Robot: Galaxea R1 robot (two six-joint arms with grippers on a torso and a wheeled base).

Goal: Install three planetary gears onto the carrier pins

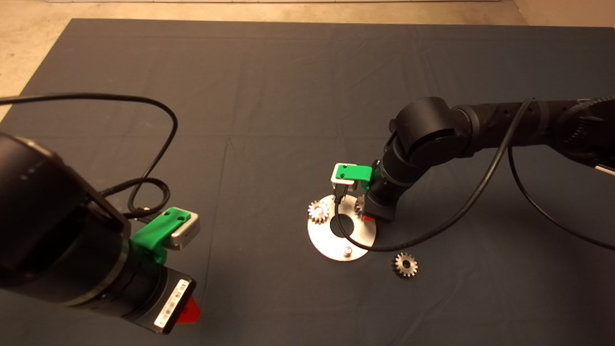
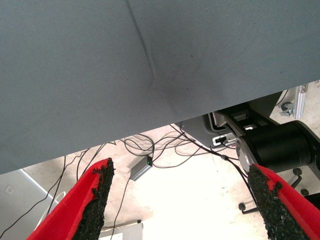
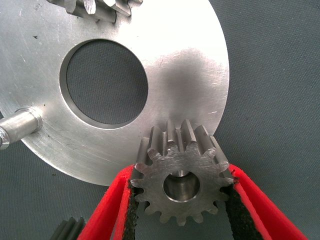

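Observation:
The round silver disc [image 1: 321, 239] lies mid-mat. One planetary gear [image 1: 318, 210] sits on its far-left carrier pin. My right gripper [image 1: 367, 217] is at the disc's far-right edge, shut on a second gear [image 3: 182, 180]. That gear's teeth touch both pads [image 3: 131, 202], and a pin end shows inside its bore. The near pin [image 1: 347, 250] stands bare, also seen as pin [image 3: 20, 127]. A third gear [image 1: 405, 264] lies flat on the mat beside the disc. My left gripper [image 2: 180, 167] is open and holds nothing, parked at the lower left [image 1: 190, 310].
The right arm's black cable [image 1: 432, 230] loops over the disc and across the mat past the loose gear. The left arm's cable [image 1: 153, 158] arcs over the mat's left side. Past the mat edge, the left wrist view shows floor with wires [image 2: 150, 150].

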